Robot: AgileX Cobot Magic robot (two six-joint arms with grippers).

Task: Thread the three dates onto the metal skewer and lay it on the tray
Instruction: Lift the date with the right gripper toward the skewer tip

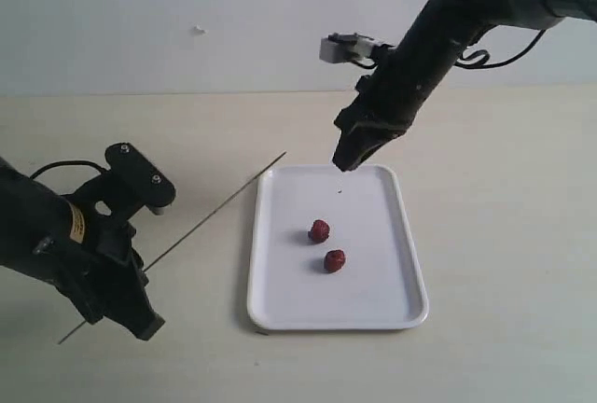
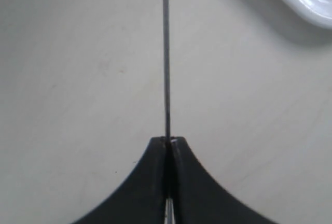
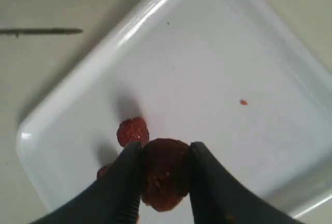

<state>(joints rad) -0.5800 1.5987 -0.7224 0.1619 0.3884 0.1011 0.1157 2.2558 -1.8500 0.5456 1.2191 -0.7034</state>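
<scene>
My left gripper [image 1: 140, 324] is shut on the metal skewer [image 1: 219, 202], which slants up from the lower left, its tip near the tray's far left corner. In the left wrist view the skewer [image 2: 166, 53] runs straight out from the closed left gripper [image 2: 168, 140]. The white tray [image 1: 280, 300] holds two dates [image 1: 319, 230] [image 1: 334, 260]. My right gripper [image 1: 345, 162] hangs over the tray's far edge. The right wrist view shows that gripper [image 3: 165, 151] shut on a third date [image 3: 165, 175], above the tray [image 3: 233, 53] and one lying date [image 3: 132, 130].
The beige tabletop [image 1: 504, 188] surrounds the tray, with a pale wall [image 1: 187, 11] behind. A tiny red speck [image 3: 243, 102] lies on the tray floor. The skewer's tip [image 3: 46, 31] lies just outside the tray's rim.
</scene>
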